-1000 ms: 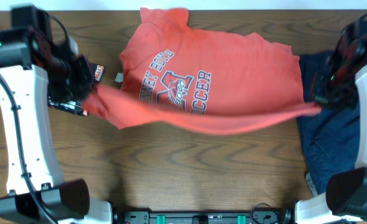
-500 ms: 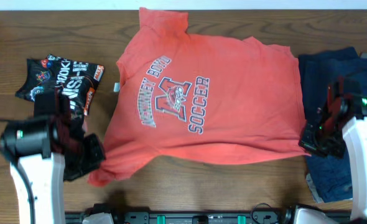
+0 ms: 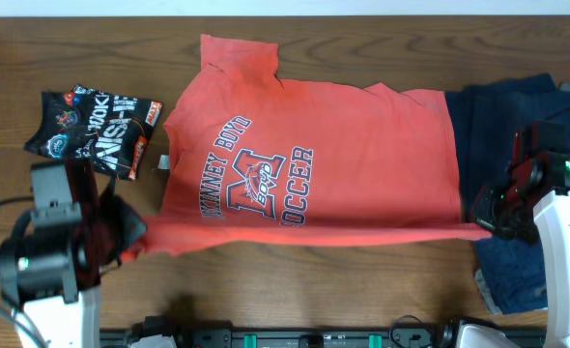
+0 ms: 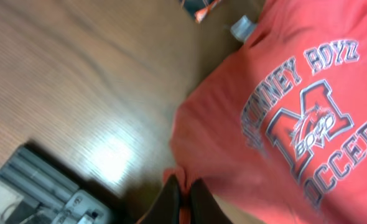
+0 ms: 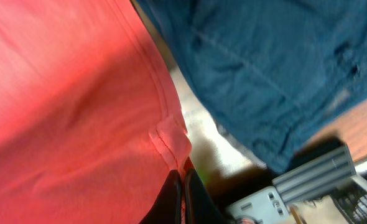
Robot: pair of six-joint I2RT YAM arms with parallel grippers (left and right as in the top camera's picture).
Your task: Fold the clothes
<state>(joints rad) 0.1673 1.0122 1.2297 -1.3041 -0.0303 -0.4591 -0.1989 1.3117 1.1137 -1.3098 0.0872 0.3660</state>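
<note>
Jaws of left gripper [image 4: 183, 188] and right gripper [image 5: 182, 182] each pinch a corner of the coral T-shirt [image 3: 314, 184]. Garment lies spread on tabletop [image 3: 314, 285].

We are pinching the hemmed corner of the coral-red T-shirt [image 5: 65, 99] in our right gripper [image 5: 182, 177], its fingers closed at the bottom edge. The shirt is filling the left side, the navy garment [image 5: 277, 68] is lying upper right, and a bright strip of table [image 5: 199, 127] is showing between them.

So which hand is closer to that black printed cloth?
Left. The left hand, gripping a corner of the red shirt, sits close by the black cloth; the right hand pinches the far opposite corner.
</note>
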